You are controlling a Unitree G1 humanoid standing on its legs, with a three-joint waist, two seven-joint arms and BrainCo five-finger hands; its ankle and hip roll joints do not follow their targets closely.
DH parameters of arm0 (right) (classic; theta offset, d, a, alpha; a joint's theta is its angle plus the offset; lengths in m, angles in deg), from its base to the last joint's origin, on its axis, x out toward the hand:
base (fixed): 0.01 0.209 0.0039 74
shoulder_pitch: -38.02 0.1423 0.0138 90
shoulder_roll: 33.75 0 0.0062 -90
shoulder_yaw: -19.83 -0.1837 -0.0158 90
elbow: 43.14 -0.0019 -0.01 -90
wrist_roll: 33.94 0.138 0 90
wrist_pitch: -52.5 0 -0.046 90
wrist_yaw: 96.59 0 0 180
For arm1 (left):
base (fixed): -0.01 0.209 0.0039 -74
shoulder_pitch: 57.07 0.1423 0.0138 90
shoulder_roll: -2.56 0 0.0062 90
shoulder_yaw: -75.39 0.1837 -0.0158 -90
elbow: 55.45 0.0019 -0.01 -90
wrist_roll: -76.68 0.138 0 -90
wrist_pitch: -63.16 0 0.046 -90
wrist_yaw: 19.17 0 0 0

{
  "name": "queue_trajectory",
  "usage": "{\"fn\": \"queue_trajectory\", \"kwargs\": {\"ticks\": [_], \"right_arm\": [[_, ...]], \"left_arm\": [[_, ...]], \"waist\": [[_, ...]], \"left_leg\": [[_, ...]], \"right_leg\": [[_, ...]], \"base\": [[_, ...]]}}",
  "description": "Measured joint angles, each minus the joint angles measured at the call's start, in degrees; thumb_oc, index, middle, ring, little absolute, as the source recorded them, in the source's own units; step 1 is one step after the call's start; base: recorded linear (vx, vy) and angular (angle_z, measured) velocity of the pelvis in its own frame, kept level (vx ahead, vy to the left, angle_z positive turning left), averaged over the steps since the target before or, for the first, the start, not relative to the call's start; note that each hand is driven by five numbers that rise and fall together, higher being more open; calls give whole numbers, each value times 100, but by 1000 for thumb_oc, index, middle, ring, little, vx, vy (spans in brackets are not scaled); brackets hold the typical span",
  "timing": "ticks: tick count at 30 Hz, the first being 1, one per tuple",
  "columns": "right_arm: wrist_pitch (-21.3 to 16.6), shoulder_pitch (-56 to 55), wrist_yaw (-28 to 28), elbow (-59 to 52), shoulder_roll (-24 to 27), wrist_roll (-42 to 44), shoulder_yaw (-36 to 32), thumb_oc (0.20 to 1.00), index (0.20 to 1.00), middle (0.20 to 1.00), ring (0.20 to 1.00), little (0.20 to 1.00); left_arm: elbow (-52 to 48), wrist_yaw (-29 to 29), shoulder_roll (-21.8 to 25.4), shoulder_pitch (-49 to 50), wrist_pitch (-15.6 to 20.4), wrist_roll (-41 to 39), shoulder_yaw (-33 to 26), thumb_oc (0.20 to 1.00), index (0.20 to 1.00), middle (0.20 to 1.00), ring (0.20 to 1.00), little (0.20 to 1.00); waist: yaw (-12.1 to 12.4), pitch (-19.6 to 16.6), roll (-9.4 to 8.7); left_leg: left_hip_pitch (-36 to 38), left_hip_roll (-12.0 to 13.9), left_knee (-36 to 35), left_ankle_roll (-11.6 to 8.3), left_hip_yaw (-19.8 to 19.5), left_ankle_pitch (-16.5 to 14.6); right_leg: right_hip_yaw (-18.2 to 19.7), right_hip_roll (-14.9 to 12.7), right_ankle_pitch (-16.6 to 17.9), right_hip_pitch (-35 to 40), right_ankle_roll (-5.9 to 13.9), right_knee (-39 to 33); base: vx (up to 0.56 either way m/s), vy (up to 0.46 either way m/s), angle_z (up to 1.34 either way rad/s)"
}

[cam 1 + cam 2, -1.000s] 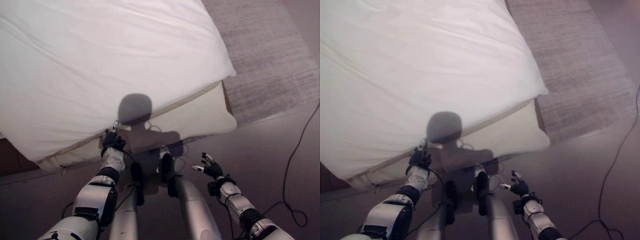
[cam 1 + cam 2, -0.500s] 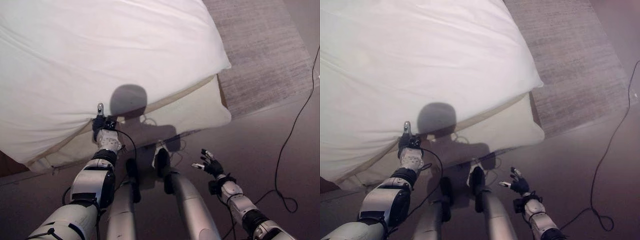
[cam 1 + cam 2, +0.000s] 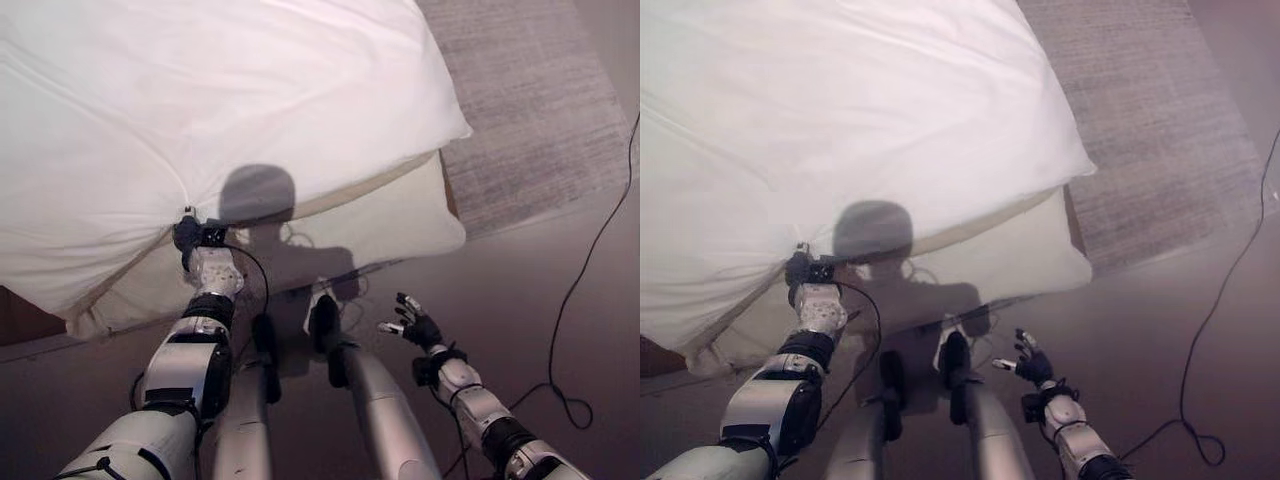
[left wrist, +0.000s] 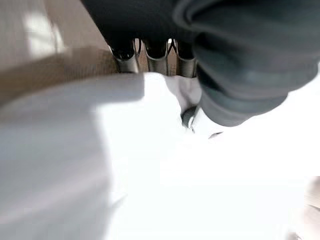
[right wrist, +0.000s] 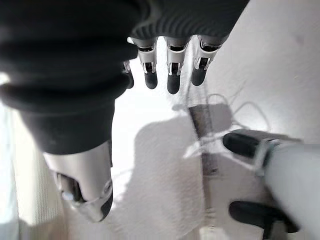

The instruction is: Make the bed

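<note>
A white duvet [image 3: 250,90] covers the bed, and its near edge hangs over the cream mattress [image 3: 390,215]. My left hand [image 3: 195,240] is at that edge, left of the middle. Creases in the cloth run together at the hand. In the left wrist view the fingers [image 4: 156,50] run into the white duvet [image 4: 200,190] and the thumb presses a fold of it. My right hand [image 3: 415,325] hovers above the floor to the right, apart from the bed, with its fingers [image 5: 172,75] spread and nothing in them.
A grey rug [image 3: 540,110] lies on the floor beside the bed's right side. The bed's brown frame [image 3: 20,315] shows under the mattress at the left. Smooth bare floor [image 3: 520,300] stretches in front of the bed.
My left hand has gone up to the duvet's edge, and its raised finger has folded into the cloth, which now bunches at the hand. The right hand has barely moved.
</note>
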Motion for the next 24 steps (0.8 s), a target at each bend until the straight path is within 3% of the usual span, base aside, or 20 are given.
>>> {"fn": "queue_trajectory", "kwargs": {"ticks": [4, 7, 9, 10, 11, 16, 19, 24], "right_arm": [[-67, 160, 47, 8, -172, 436, -23, 1000, 1000, 1000, 1000, 1000], [-138, 526, 18, 56, -479, 1418, -36, 1000, 1000, 1000, 1000, 1000], [-184, 644, -64, 49, -584, 1693, -45, 1000, 1000, 1000, 1000, 1000], [-222, 845, -94, 29, -733, 2261, 59, 1000, 1000, 1000, 1000, 1000], [-262, 1000, -208, 69, -839, 2912, 29, 1000, 1000, 1000, 1000, 1000], [-342, 1728, -331, 138, -1231, 4395, 118, 1000, 1000, 1000, 1000, 1000], [-444, 2179, -310, 123, -1333, 4871, 35, 1000, 1000, 1000, 1000, 1000], [-661, 2565, -262, 67, -1411, 5425, -210, 1000, 1000, 1000, 1000, 1000]], "left_arm": [[-782, 18, -301, 393, 247, -90, 312, 200, 200, 200, 200, 200], [-1846, 3, -544, 869, 362, -109, 845, 200, 200, 200, 200, 200], [-1826, -40, -558, 840, 363, -102, 966, 200, 200, 200, 200, 200], [-2092, -43, -554, 932, 366, -172, 1064, 200, 200, 200, 200, 200], [-2308, -95, -571, 983, 368, -165, 1225, 200, 200, 200, 200, 200], [-3139, -157, -524, 1120, 359, -171, 1647, 200, 200, 200, 200, 200], [-3492, -162, -387, 1121, 357, -166, 1868, 200, 200, 200, 200, 200], [-3973, -132, -138, 1171, 359, -35, 1968, 200, 200, 200, 200, 200]], "waist": [[135, 18, -17], [344, 284, 37], [349, 327, 46], [479, 377, 62], [456, 463, 89], [764, 670, 254], [950, 765, 360], [1124, 781, 379]], "left_leg": [[15, -27, 2, 18, -22, 14], [218, -130, -51, 46, -177, 48], [270, -176, -93, 64, -188, 97], [287, -204, -110, 68, -250, 122], [318, -219, -86, 71, -297, 127], [329, -321, -145, 92, -476, 243], [329, -394, -208, 78, -634, 348], [330, -446, -265, 78, -768, 417]], "right_leg": [[-2, -27, 0, 17, -2, 28], [-59, -116, -37, 229, -19, 107], [-59, -165, -68, 266, 20, 120], [-101, -197, -73, 301, 24, 150], [-131, -213, -76, 361, 23, 152], [-250, -314, -104, 444, 52, 196], [-405, -390, -127, 497, 53, 203], [-480, -453, -224, 537, 83, 285]], "base": [[-27, 5, 5], [-19, 1, 16], [-27, -17, 23], [-36, -17, 24], [-16, -3, 19], [-9, -23, 26], [19, -24, 34], [32, 10, 27]]}}
